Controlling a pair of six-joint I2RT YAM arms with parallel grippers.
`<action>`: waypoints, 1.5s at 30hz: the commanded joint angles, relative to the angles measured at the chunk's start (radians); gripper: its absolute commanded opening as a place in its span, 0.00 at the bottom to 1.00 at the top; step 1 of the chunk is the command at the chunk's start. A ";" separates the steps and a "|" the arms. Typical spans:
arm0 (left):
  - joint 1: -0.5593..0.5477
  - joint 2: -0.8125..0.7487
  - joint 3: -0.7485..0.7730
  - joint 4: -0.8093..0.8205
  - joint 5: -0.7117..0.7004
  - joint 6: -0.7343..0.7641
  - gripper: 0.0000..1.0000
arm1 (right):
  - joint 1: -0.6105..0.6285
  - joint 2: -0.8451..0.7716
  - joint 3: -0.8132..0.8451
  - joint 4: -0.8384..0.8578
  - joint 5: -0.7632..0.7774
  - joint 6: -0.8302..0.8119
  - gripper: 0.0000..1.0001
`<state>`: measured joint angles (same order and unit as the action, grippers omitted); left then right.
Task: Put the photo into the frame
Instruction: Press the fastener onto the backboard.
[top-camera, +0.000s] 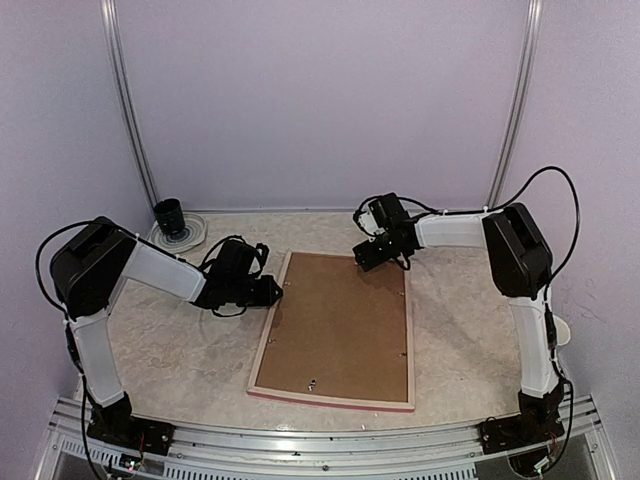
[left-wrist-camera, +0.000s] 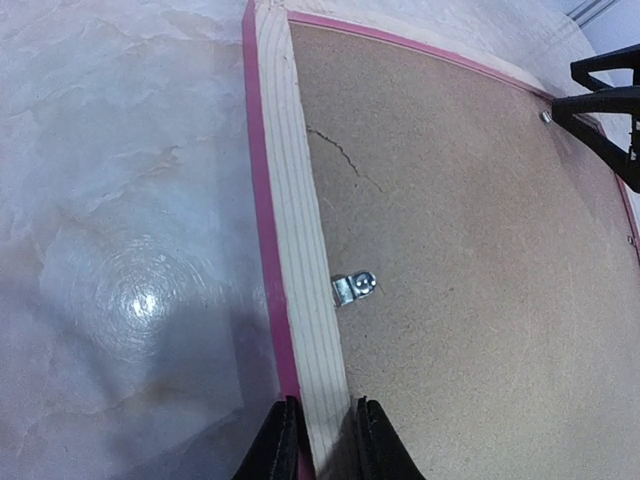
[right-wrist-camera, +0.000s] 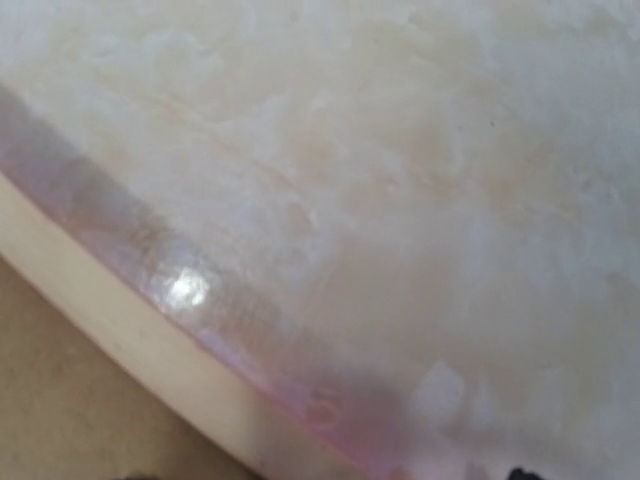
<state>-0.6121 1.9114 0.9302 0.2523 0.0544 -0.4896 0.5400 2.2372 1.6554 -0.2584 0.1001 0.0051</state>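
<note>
Where the arm bases sit at the near edge, the table (top-camera: 190, 350) carries the frame (top-camera: 330, 397), which lies face down just beyond them. Its pink edge is toward the bases, its pale wood back is up, and the brown backing (top-camera: 340, 320) fills the opening. A small hanger (top-camera: 312, 383) sits on the backing beside the near rail. Farther in, the left gripper (top-camera: 275, 290) meets the frame's left rail close to the far left corner. Its fingers (left-wrist-camera: 283, 440) are clenched across that rail, one on the pink outer edge and one on the inner side, with a metal clip (left-wrist-camera: 355, 288) just ahead. Beyond that, the right gripper (top-camera: 368, 256) hangs over the far rail toward the right corner, jaws spread and grasping nothing, its tips near a second clip (left-wrist-camera: 545, 117). At the back left, a dark cup (top-camera: 169, 213) stands on a white dish (top-camera: 192, 235), well apart from the frame.
</note>
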 joint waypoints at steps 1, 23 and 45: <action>-0.003 0.039 -0.004 -0.041 0.038 0.005 0.18 | -0.005 0.043 0.049 -0.045 0.007 0.018 0.80; 0.000 0.037 -0.004 -0.045 0.035 0.005 0.18 | -0.005 0.041 0.044 -0.106 0.021 0.021 0.80; 0.000 0.035 -0.005 -0.047 0.031 0.004 0.17 | -0.005 0.006 -0.003 -0.121 0.017 0.018 0.79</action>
<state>-0.6121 1.9125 0.9306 0.2558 0.0559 -0.4900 0.5400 2.2597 1.6855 -0.3099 0.1108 0.0345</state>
